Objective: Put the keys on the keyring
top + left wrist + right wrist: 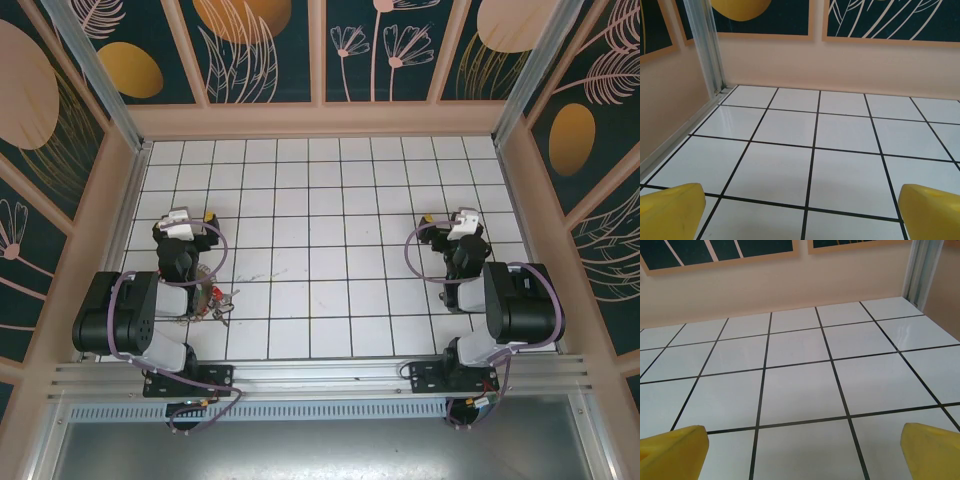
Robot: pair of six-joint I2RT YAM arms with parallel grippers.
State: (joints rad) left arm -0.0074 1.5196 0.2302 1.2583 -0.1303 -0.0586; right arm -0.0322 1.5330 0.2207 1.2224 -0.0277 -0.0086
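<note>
Presently, keys (226, 302) and keyring (206, 291) lie on the near side of my released left gripper (188, 217); my right gripper (460, 220), also released, is well apart.

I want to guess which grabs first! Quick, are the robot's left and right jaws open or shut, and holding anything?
Left gripper: open, holding nothing.
Right gripper: open, holding nothing.

Bright, even light falls from above. The white tiled desk (330, 200) carries a soft sheen, with pale glare at upper left in the left wrist view and upper right in the right wrist view. Shadows are faint. The yellow fingers (670, 212) in the bottom corners look slightly soft.
</note>
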